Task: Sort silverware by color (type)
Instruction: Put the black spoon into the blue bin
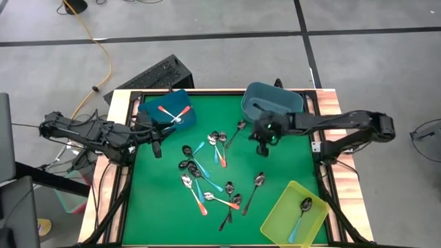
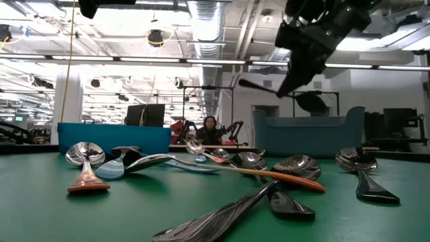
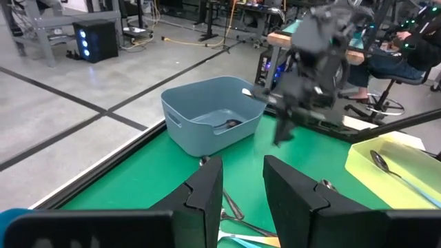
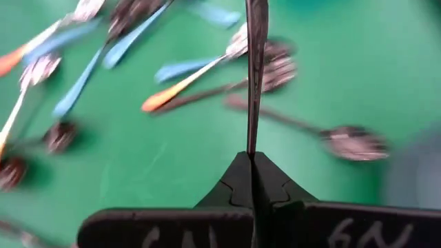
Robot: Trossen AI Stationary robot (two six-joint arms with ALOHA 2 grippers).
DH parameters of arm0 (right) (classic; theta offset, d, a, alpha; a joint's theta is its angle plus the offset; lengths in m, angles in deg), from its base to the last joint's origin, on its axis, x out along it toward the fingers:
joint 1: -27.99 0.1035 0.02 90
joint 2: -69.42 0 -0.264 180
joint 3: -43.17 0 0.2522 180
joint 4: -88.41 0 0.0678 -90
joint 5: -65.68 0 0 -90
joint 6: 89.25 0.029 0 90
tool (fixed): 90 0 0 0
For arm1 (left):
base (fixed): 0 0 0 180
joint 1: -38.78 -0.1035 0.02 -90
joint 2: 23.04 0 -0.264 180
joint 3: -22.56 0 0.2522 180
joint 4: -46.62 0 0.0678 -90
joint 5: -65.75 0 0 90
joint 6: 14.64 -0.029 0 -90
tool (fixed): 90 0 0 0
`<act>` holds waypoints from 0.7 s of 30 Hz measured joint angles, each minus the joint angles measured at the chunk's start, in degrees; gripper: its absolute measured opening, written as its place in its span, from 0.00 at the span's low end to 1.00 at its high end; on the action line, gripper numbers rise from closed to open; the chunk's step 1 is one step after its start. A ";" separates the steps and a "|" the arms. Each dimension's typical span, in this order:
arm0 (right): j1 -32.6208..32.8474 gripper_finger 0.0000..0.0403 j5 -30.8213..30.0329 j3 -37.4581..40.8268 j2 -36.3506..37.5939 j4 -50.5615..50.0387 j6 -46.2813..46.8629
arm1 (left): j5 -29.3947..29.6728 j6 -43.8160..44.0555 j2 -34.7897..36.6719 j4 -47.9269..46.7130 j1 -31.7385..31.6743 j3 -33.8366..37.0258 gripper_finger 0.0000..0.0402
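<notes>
Right gripper (image 1: 262,142) clamped on a dark spoon (image 4: 255,62), just below the grey bin (image 1: 272,102) in the upper middle of the high view.

In the right wrist view its fingers are pressed together on the spoon's thin handle, which sticks straight out over the green mat (image 1: 165,207). The left gripper (image 1: 157,148) hovers at the mat's left edge, below the blue bin (image 1: 164,110) holding two orange spoons (image 1: 167,111); its fingers (image 3: 207,193) stand partly apart with nothing between them. Loose spoons (image 1: 207,179) with orange, light blue and dark handles lie scattered mid-mat. The yellow bin (image 1: 293,213), lower right, holds one blue-handled spoon (image 1: 302,213). A dark spoon (image 3: 229,125) lies in the grey bin.
</notes>
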 joint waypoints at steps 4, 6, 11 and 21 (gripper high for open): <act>-5.05 0.00 -4.63 -0.07 4.51 1.06 1.23 | 0.00 0.49 0.00 0.08 0.01 0.00 0.23; -8.03 0.00 -6.73 -0.13 6.34 1.05 1.29 | 0.00 0.64 0.01 0.17 0.01 0.00 0.23; -15.75 0.00 -13.02 -0.17 8.53 -1.46 3.53 | 0.52 0.69 0.00 0.19 0.00 0.00 0.23; -25.02 0.00 -15.10 -0.09 2.21 -9.99 3.76 | 1.51 0.71 0.00 0.17 0.00 0.00 0.23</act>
